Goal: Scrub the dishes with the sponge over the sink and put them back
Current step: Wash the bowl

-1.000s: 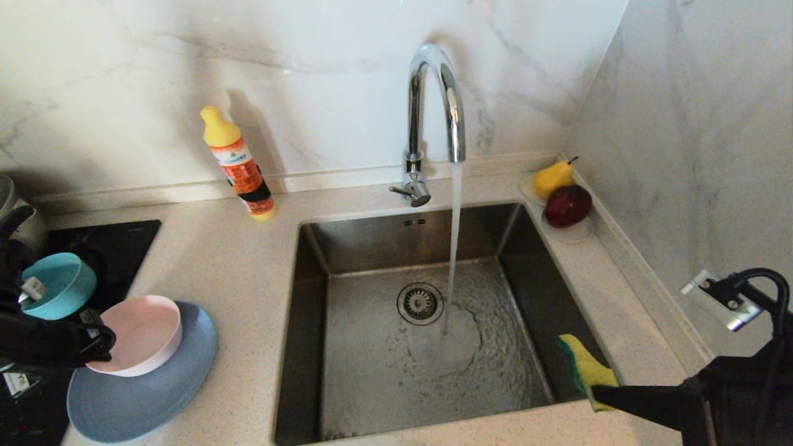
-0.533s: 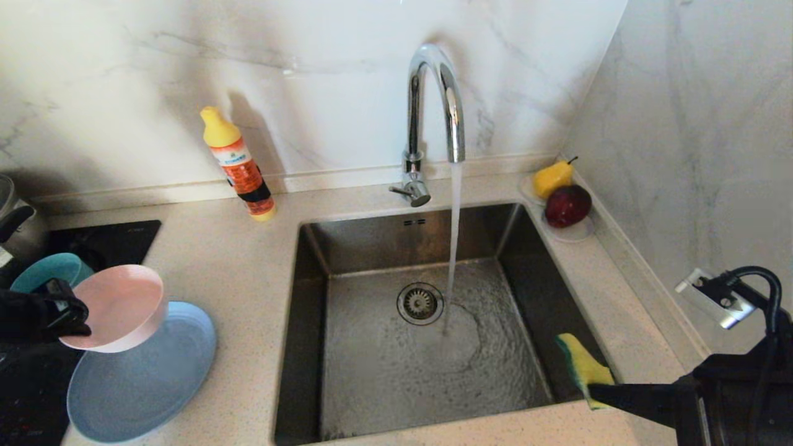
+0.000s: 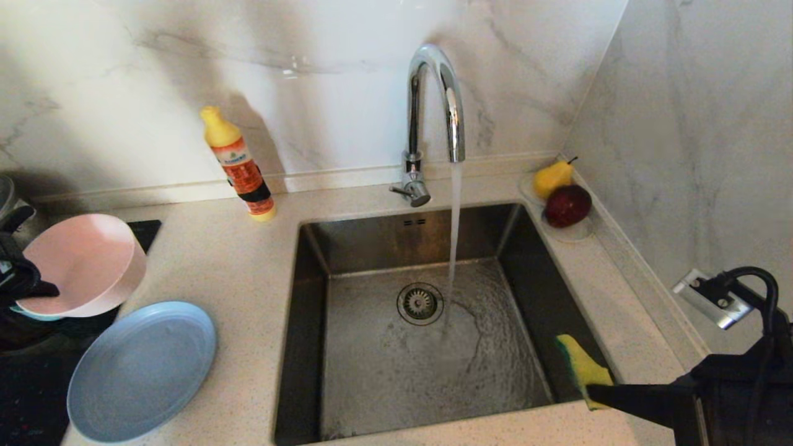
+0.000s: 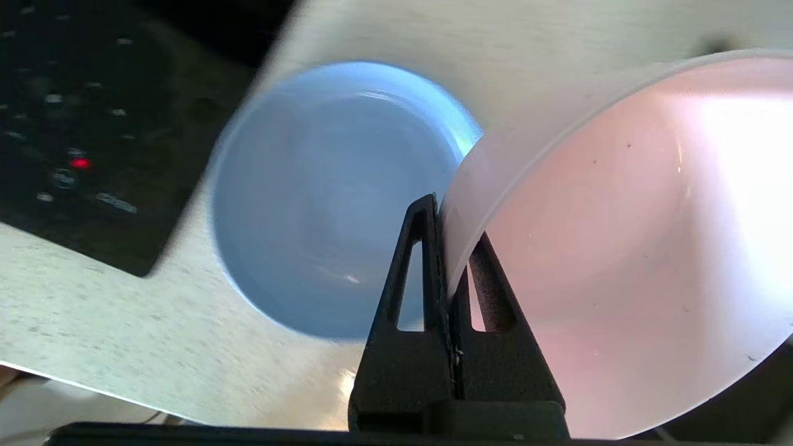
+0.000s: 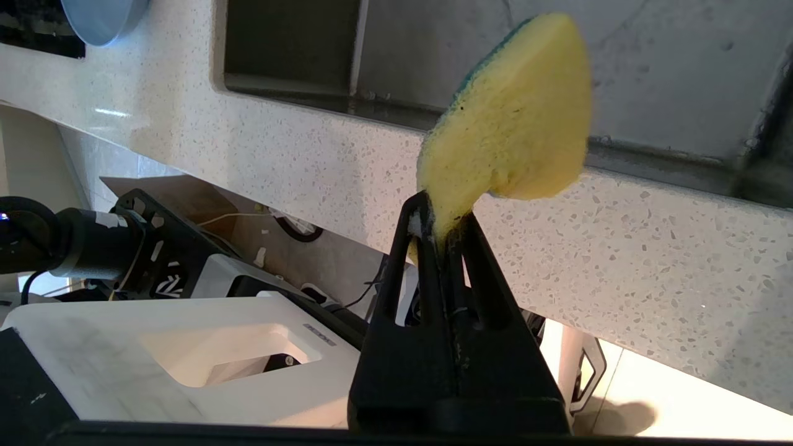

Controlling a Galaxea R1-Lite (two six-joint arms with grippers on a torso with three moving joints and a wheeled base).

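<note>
At far left our left gripper (image 4: 445, 272) is clenched on the rim of the pink bowl (image 3: 80, 265), holding it tilted in the air above the counter's left end; a sliver of teal, probably the small bowl, peeks from under it, too hidden to be sure. The plate (image 3: 142, 368) lies bare on the counter just below. We judge the step in hand to be carrying the first dish to the sink (image 3: 310, 322); next we must swing the bowl rightward over the basin to meet the sponge (image 3: 585, 370). The soap bottle (image 3: 238, 164) stands back by the wall, off that path; the tap (image 3: 433, 105) runs mid-basin and could splash. At the sink's near right corner our right gripper (image 5: 443, 232) pinches the sponge, waiting.
</note>
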